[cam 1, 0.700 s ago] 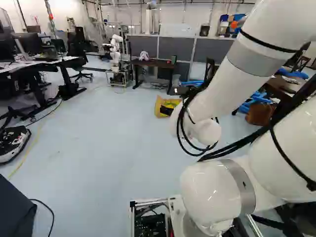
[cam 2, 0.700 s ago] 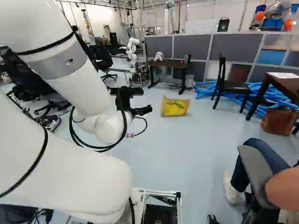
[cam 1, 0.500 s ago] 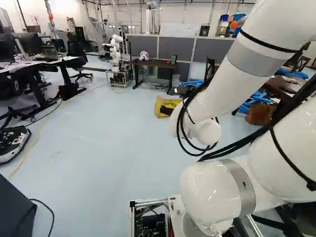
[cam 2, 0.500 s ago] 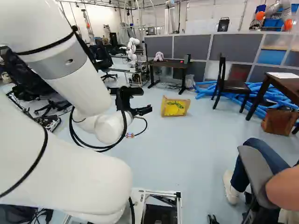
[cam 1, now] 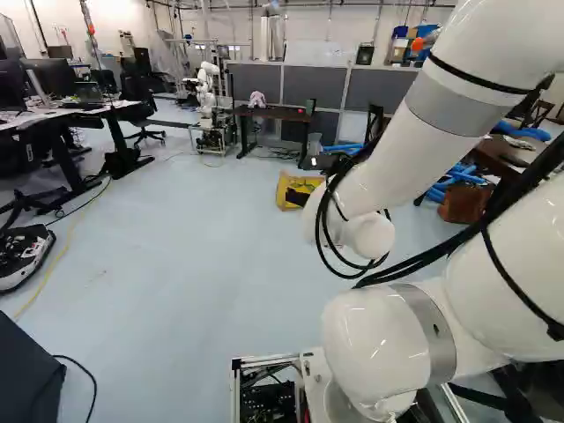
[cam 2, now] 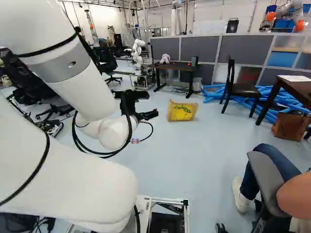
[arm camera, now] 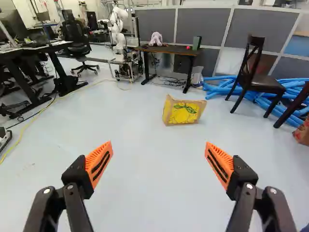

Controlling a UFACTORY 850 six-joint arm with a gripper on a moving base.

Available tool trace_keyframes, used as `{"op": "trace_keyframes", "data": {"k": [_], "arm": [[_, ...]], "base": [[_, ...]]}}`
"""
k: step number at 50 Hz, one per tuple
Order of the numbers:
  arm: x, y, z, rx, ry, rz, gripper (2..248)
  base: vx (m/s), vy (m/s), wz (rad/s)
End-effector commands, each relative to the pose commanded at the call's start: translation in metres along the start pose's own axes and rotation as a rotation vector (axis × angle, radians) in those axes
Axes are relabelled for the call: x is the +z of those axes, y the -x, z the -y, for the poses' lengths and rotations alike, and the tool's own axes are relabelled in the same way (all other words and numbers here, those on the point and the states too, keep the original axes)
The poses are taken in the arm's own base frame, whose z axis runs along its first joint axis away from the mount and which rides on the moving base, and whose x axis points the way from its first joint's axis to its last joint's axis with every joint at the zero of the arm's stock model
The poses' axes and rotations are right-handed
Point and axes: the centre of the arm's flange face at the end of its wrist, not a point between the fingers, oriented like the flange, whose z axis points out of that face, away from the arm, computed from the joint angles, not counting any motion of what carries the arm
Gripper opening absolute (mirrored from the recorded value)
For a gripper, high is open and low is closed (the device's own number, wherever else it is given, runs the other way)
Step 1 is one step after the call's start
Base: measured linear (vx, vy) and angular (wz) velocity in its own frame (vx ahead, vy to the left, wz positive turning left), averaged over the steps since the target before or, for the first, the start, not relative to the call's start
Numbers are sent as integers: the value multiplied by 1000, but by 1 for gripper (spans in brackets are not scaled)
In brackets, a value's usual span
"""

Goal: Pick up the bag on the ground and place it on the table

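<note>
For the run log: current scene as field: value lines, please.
gripper: open, nothing between its fingers
bag: yellow and tan, on the floor ahead of the gripper
far table: dark, beyond the bag
on far table: pale item, among others
chair: dark, by blue tubes
task state: bag not yet picked up

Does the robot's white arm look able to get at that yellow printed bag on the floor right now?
Probably not without driving nearer: the yellow bag sits well ahead of the orange-padded black claw. The claw is open, though, and I see nothing blocking the way.
</note>
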Motion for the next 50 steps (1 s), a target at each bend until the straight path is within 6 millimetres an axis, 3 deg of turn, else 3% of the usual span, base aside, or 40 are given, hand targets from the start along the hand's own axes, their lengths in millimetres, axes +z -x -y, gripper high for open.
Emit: {"op": "trace_keyframes", "data": {"k": [29, 50], "arm": [[0, 0, 0, 0, 0, 0, 247], [0, 0, 0, 0, 0, 0, 247]], "base": [[19, 4, 4], [102, 3, -5]]}}
